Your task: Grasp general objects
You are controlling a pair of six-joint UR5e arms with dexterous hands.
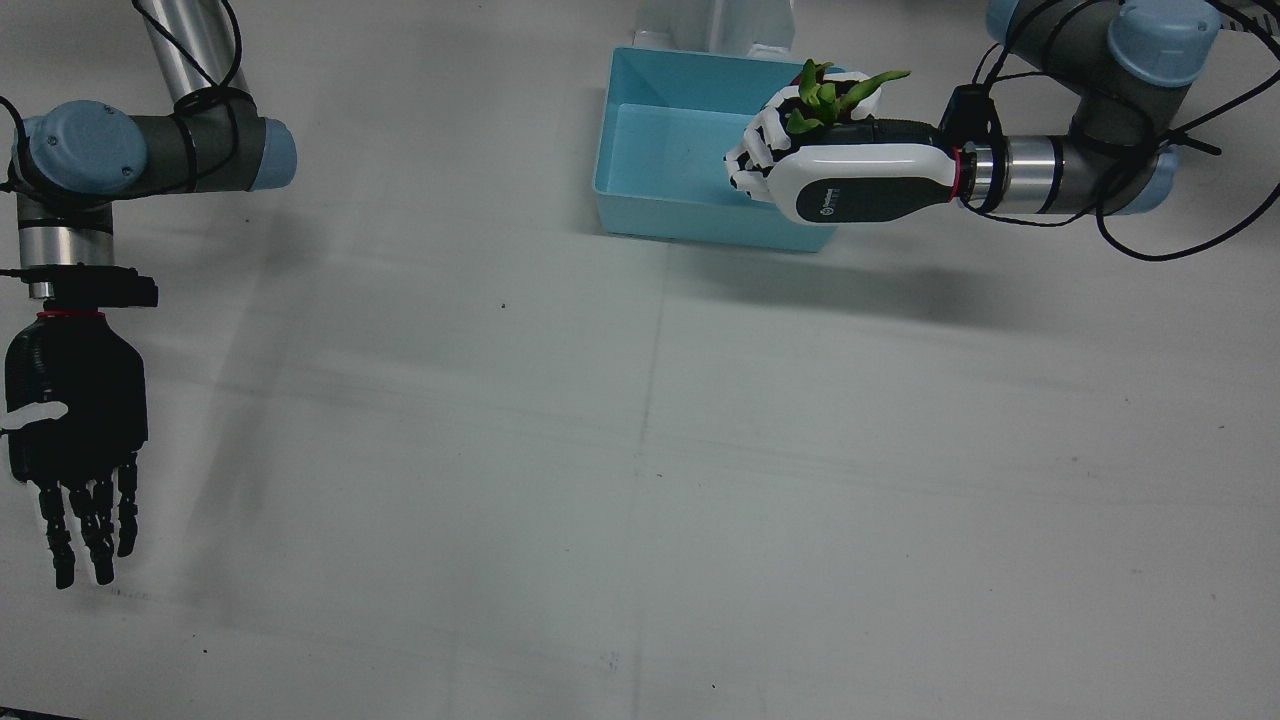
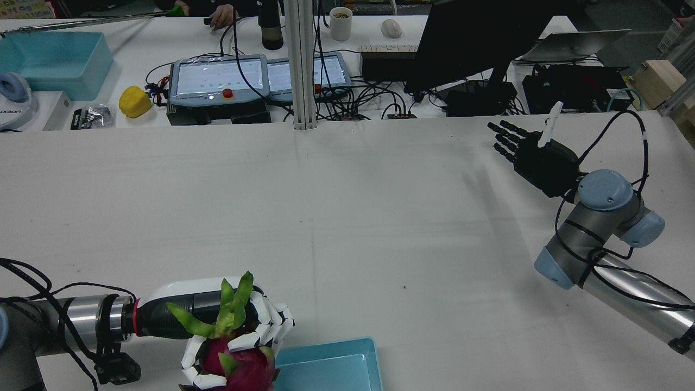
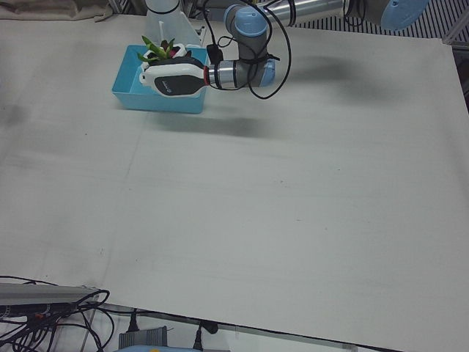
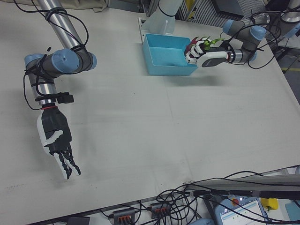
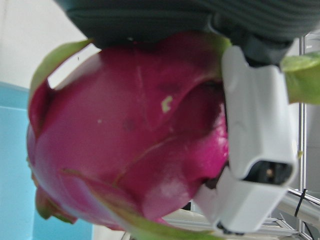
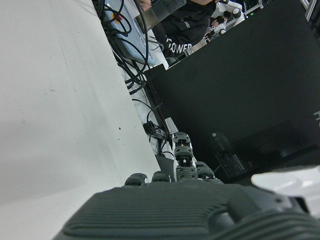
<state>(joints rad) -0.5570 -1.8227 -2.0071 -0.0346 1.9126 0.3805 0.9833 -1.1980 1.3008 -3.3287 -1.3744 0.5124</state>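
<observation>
My white left hand [image 1: 850,170] is shut on a magenta dragon fruit with green leaves [image 1: 825,95] and holds it over the left edge of the light blue bin [image 1: 650,150]. The rear view shows the fruit [image 2: 239,361] wrapped by the hand [image 2: 228,326] next to the bin [image 2: 326,369]. The left hand view is filled by the fruit [image 5: 135,135]. The hand also shows in the left-front view [image 3: 172,77] and the right-front view [image 4: 206,54]. My black right hand [image 1: 75,440] is open and empty, fingers stretched, far from the bin; it also shows in the rear view [image 2: 535,155] and the right-front view [image 4: 56,145].
The bin's floor [image 1: 660,140] holds nothing. Beyond the table's far edge in the rear view are control tablets [image 2: 217,79], cables, a black monitor [image 2: 467,38] and another blue bin [image 2: 51,62]. The mount post [image 2: 301,65] stands at the far edge.
</observation>
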